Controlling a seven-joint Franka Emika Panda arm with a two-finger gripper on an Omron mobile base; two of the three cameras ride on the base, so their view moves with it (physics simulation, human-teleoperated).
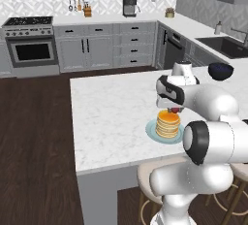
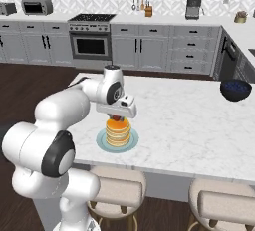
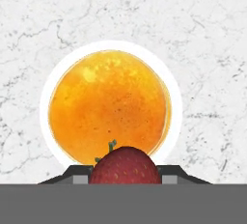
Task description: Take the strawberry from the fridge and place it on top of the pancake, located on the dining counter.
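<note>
Gripper (image 3: 124,178) hung at lower centre of the hand view, jaws clamped on the strawberry (image 3: 124,166), red with a green stem, just above the syrup-topped pancake (image 3: 110,106). Seen from the left base view at centre right: gripper (image 1: 172,109) directly over the pancake (image 1: 168,124) on its plate (image 1: 151,131), near the front edge of the counter (image 1: 111,117). Spotted a dark bowl (image 1: 220,71) at right, well apart. Noted 2 stools (image 2: 117,191) below.

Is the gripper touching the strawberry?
Touching. In the hand view the strawberry sits clamped between the gripper's dark fingertips, with no gap on either side, above the pancake.
</note>
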